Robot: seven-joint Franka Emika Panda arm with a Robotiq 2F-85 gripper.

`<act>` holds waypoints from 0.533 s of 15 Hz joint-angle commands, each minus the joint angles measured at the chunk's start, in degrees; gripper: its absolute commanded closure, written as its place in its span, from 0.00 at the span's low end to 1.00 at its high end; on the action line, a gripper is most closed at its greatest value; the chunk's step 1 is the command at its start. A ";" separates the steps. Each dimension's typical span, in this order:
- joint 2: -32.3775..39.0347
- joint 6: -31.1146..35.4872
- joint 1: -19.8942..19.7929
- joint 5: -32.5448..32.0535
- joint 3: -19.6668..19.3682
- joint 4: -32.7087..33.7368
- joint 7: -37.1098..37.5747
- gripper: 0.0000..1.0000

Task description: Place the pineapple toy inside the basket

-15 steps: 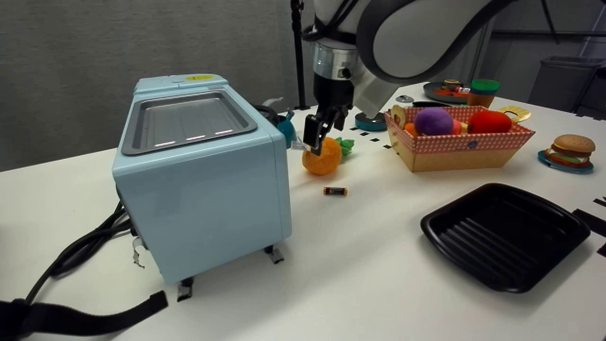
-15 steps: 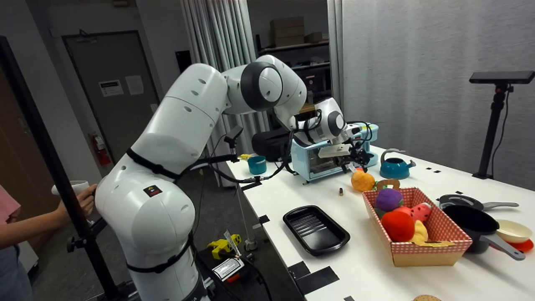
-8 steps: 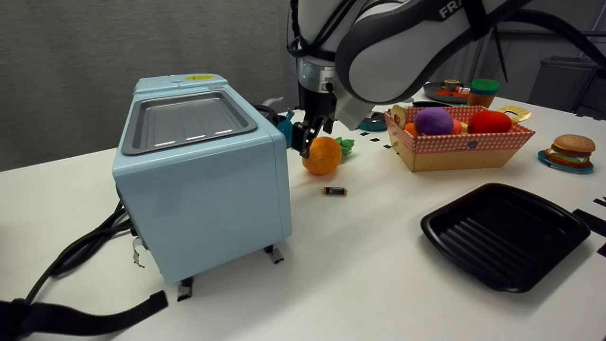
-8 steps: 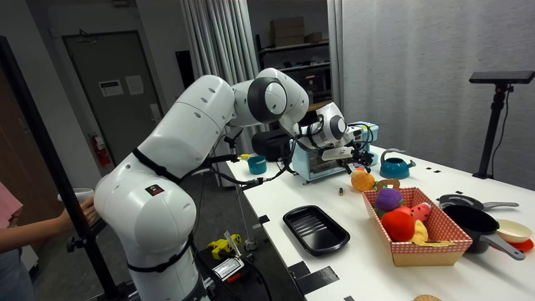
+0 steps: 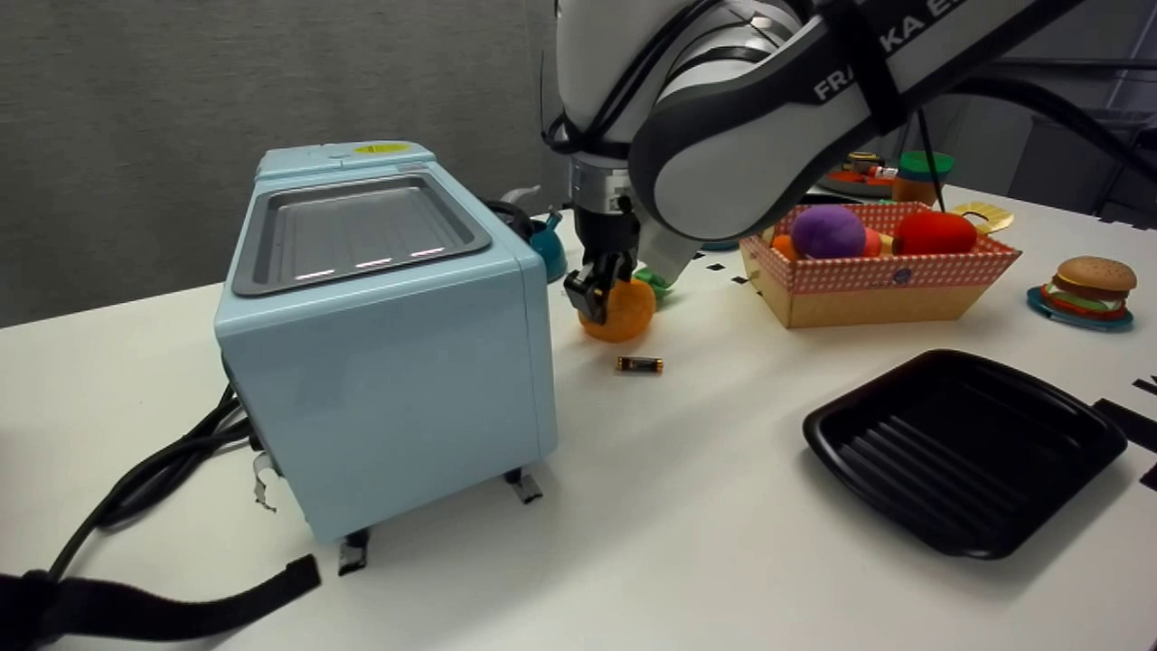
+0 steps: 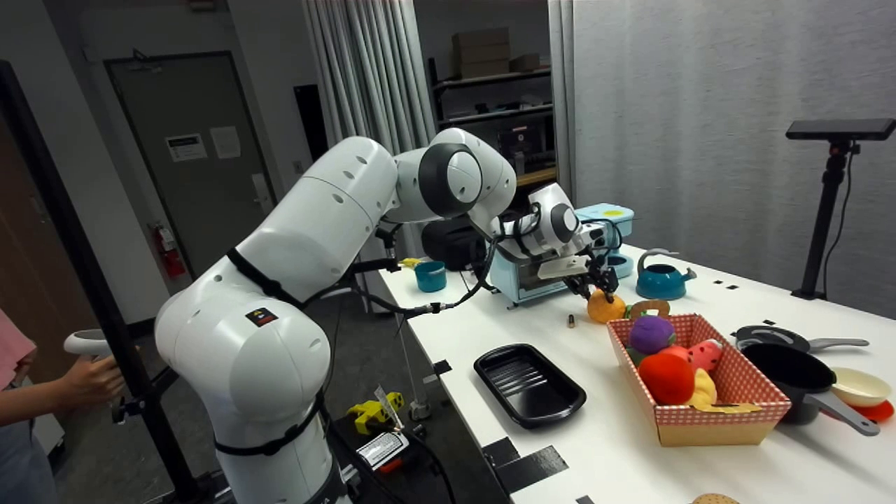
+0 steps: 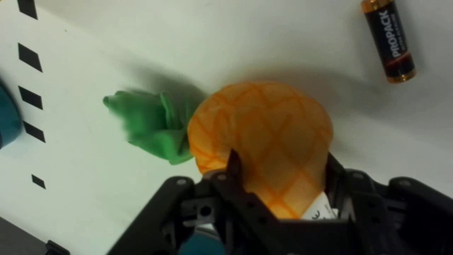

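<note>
The pineapple toy (image 7: 272, 120), orange with a green leafy tuft (image 7: 155, 124), lies on its side on the white table. In the wrist view my gripper (image 7: 281, 157) has its fingers on either side of the toy's body; the left one presses a dent into the plush, and the right one touches the opposite side. A white tag (image 7: 316, 209) sticks out between them. The toy (image 6: 606, 308) rests at table height under the gripper (image 6: 595, 290) in an exterior view. The basket (image 5: 868, 312), tan with a red checked rim, stands nearby and holds several plush fruits.
A light blue toaster oven (image 5: 416, 389) stands close beside the gripper. A battery (image 5: 639, 365) lies in front of the toy. The black ridged tray (image 5: 958, 452), a toy burger (image 5: 1089, 287), a teal kettle (image 6: 661, 282) and a black pan (image 6: 787, 378) are also on the table.
My gripper has come down over the pineapple toy, and its fingers have closed in on the body. The toy has shifted very slightly. Basket and tray have stayed where they were.
</note>
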 commanded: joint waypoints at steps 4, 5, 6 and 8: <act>-1.04 -4.20 0.34 -0.48 -2.43 -0.49 4.88 0.95; -1.70 -4.45 0.21 -0.47 -2.84 -1.13 5.83 0.97; -2.66 -4.72 0.04 -0.40 -3.38 -2.07 7.05 0.97; -4.74 -5.24 -0.26 -0.38 -4.57 -4.11 9.68 0.95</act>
